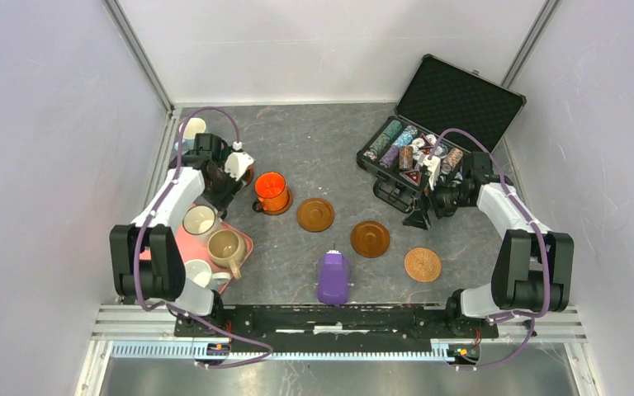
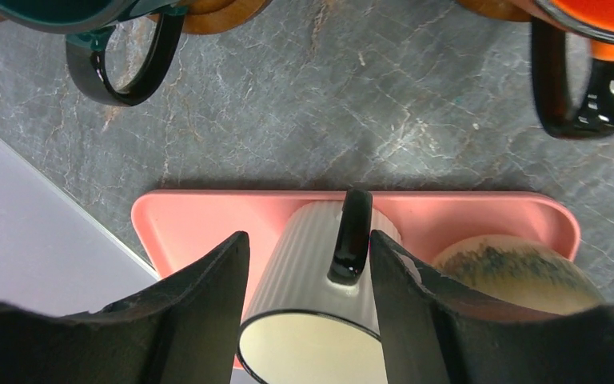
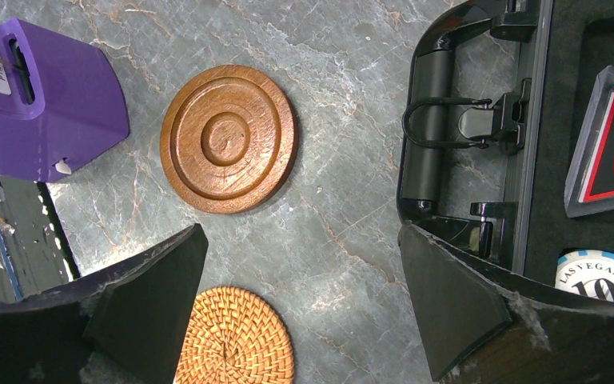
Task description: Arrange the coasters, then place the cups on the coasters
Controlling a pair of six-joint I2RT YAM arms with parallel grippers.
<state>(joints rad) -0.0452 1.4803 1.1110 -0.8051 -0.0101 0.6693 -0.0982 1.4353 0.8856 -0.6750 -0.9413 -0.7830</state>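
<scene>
Three mugs (image 1: 224, 246) in pink tray (image 2: 208, 220); L gripper (image 2: 310, 240) jaws apart, straddling cream ribbed mug (image 2: 304, 276) handle (image 2: 352, 232) there. Right of tray: purple device (image 1: 333, 278), 2 wood coasters (image 1: 370, 239), woven coaster (image 1: 423, 265), all bare. Beyond tray: orange mug (image 1: 271, 190) on coaster (image 1: 286, 207). R gripper (image 3: 302, 232) wide apart, by poker-chip case (image 1: 454, 107) far right of tray.

tray (image 2: 480, 216) left (three cups (image 1: 225, 247) in it) | case (image 1: 462, 99) right | coasters (image 1: 370, 239) between

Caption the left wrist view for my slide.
Left gripper open astride the handle of the ribbed cream mug on the pink tray; dark green mug and orange mug beyond.
</scene>
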